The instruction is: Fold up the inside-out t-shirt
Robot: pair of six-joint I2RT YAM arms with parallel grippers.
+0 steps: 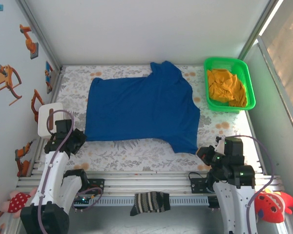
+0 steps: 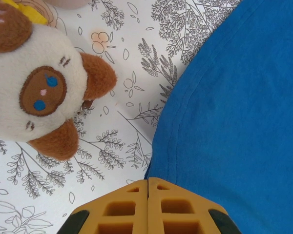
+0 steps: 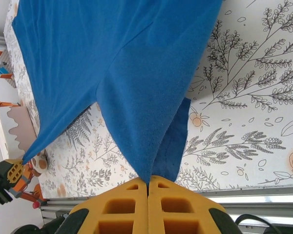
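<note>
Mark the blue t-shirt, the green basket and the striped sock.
blue t-shirt [image 1: 141, 109], top external view, middle of its body
green basket [image 1: 225, 60], top external view, far rim
striped sock [image 1: 150, 202], top external view, middle of the sock

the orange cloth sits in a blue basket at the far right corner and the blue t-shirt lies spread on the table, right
Not quite: the basket is green, not blue, as the top external view shows. The rest holds: the orange cloth sits in it at the far right corner, and the blue t-shirt lies spread on the table.
</note>
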